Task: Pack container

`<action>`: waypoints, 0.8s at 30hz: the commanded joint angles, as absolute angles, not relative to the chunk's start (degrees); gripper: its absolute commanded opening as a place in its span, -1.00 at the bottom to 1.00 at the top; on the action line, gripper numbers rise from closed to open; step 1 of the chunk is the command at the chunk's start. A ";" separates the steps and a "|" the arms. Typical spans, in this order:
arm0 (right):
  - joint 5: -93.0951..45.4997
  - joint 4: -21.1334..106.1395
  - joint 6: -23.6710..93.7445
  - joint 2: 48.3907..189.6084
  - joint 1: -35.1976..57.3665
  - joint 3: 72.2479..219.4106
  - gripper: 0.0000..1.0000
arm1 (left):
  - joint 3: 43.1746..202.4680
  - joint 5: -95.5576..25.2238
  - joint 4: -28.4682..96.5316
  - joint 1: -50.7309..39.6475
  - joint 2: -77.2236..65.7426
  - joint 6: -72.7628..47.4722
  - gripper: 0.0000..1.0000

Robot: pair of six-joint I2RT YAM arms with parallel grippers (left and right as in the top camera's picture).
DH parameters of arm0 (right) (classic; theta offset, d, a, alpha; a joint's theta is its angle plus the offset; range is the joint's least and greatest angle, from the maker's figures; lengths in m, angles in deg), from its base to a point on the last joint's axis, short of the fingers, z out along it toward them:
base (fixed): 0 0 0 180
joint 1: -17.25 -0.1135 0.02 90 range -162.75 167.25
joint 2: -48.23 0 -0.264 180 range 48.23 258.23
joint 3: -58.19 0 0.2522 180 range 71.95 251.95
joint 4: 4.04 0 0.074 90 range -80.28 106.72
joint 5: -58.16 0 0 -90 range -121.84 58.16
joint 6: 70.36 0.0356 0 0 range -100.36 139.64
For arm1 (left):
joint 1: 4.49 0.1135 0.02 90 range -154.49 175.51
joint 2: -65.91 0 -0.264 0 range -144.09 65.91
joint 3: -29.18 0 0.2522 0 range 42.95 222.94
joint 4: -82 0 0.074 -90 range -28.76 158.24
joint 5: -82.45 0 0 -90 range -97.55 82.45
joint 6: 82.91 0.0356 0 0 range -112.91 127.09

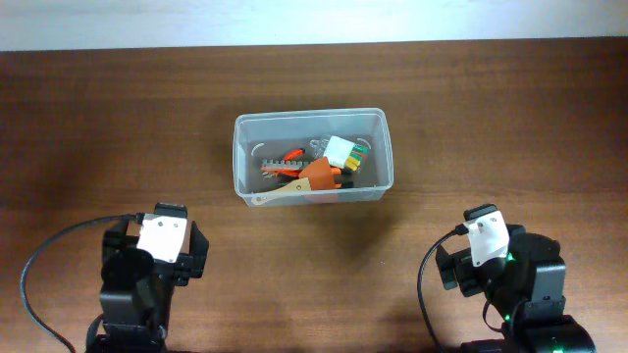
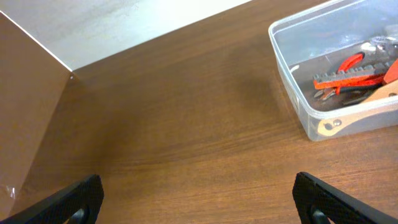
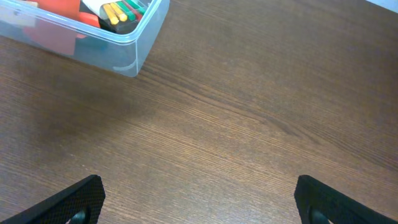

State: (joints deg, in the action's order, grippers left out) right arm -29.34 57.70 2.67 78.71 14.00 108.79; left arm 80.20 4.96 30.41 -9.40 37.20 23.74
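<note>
Your left gripper [image 2: 199, 208] has its two fingers spread wide, with nothing between them but bare tabletop [image 1: 471, 88]. Your right gripper [image 3: 199, 206] is the same: fingers far apart and nothing held. Both hang high over the wood near the front edge, well apart from each other.

The container [image 1: 294, 132] stands upright on the tabletop, ahead of both grippers and between their lines of reach. From the left gripper it lies ahead and off to the right, well apart. From the right gripper it lies ahead and off to the left, with only its near corner in that wrist view. Neither gripper touches it.

Inside the container, red-handled pliers [image 2: 348, 74] lie nearest your left gripper's side. A pale wooden handle [image 2: 385, 93] lies along the wall closest to you, and an orange-brown flat piece [image 1: 316, 175] rests over it. A white holder with coloured sticks [image 1: 343, 152] sits towards your right gripper's side. The tools overlap in one heap, and how they lie under one another cannot be made out.
</note>
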 commanded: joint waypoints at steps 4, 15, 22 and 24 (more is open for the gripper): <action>-30.08 56.66 2.54 70.49 14.26 108.18 0.97 | 79.52 5.77 28.27 -9.31 37.55 22.97 0.99; -29.38 30.23 4.07 50.16 14.29 89.65 0.97 | 79.52 5.77 28.27 -9.31 37.55 22.97 0.98; -34.02 15.43 4.44 48.65 14.26 79.31 0.97 | 79.52 5.77 28.27 -9.31 37.55 22.97 0.99; -36.03 15.41 6.38 48.41 14.26 77.36 0.97 | 79.52 5.77 28.27 -9.31 37.55 22.97 0.98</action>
